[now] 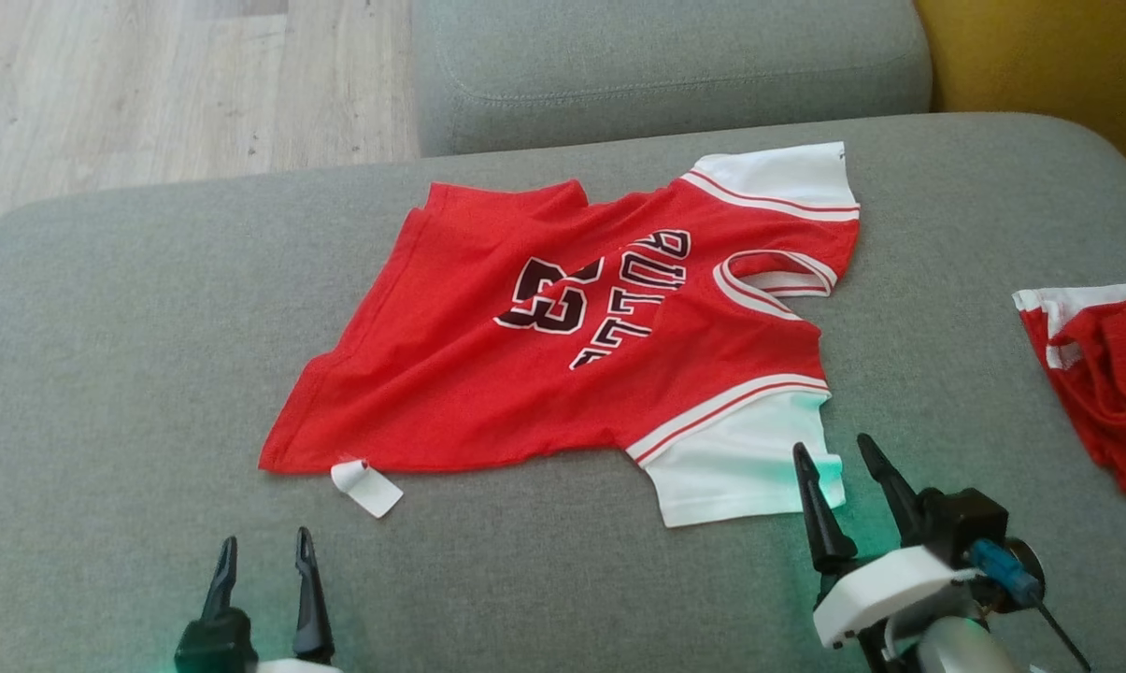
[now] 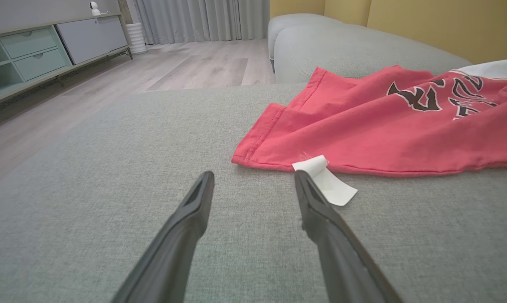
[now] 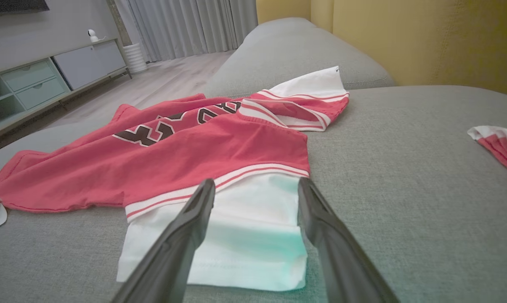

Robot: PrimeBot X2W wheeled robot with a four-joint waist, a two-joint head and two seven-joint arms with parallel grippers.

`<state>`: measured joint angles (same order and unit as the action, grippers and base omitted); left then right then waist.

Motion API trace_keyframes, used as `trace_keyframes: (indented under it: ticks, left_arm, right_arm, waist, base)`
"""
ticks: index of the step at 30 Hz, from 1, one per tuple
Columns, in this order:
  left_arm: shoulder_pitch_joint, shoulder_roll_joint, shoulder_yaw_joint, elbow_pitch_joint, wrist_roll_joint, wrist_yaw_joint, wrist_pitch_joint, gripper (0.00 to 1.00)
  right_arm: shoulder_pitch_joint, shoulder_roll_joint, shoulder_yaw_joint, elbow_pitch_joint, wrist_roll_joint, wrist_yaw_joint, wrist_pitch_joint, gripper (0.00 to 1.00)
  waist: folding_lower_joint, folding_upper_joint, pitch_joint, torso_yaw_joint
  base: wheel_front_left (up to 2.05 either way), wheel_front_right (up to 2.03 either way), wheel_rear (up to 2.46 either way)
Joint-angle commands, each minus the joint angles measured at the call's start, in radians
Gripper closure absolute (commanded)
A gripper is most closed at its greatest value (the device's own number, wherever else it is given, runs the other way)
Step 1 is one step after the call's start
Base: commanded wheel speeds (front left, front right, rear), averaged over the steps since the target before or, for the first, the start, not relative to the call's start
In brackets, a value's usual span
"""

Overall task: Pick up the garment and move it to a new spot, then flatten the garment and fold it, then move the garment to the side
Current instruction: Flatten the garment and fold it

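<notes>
A red jersey (image 1: 488,374) with white sleeves and black lettering lies spread, slightly rumpled, on the grey sofa seat (image 1: 133,355). A white tag (image 1: 366,486) sticks out at its near hem corner. My left gripper (image 1: 262,551) is open, just short of that hem and tag (image 2: 327,183), touching nothing; the jersey (image 2: 388,130) lies ahead to its right. My right gripper (image 1: 838,453) is open over the near white sleeve (image 1: 749,458), its fingers (image 3: 194,210) straddling the sleeve (image 3: 245,235) with nothing gripped.
A second red-and-white garment (image 1: 1100,374) lies at the seat's right edge. A grey cushion (image 1: 665,65) sits behind, with wooden floor (image 1: 151,84) to the left and a yellow sofa backrest at right. A low cabinet (image 2: 34,54) stands across the room.
</notes>
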<state>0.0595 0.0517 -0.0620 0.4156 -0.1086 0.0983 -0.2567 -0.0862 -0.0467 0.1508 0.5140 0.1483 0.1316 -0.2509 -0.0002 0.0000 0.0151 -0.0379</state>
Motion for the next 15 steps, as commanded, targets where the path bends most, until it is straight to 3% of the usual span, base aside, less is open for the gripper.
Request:
trace_keyframes:
  ticks: [1,15]
  left_arm:
    - [-0.029,0.000,0.028,-0.038,-0.005,0.006,-0.005,0.00]
    - [-0.056,-0.001,-0.003,-0.022,-0.022,-0.006,-0.005,0.00]
  right_arm:
    - [-0.026,-0.004,0.016,-0.016,0.001,-0.001,-0.011,0.00]
    - [-0.114,-0.004,-0.028,0.249,-0.014,-0.001,-0.011,0.00]
  waist:
    - [0.0002,0.0000,-0.002,0.002]
    - [0.0002,0.0000,0.046,0.039]
  base:
    - [0.00,0.00,0.00]
    - [0.00,0.00,0.00]
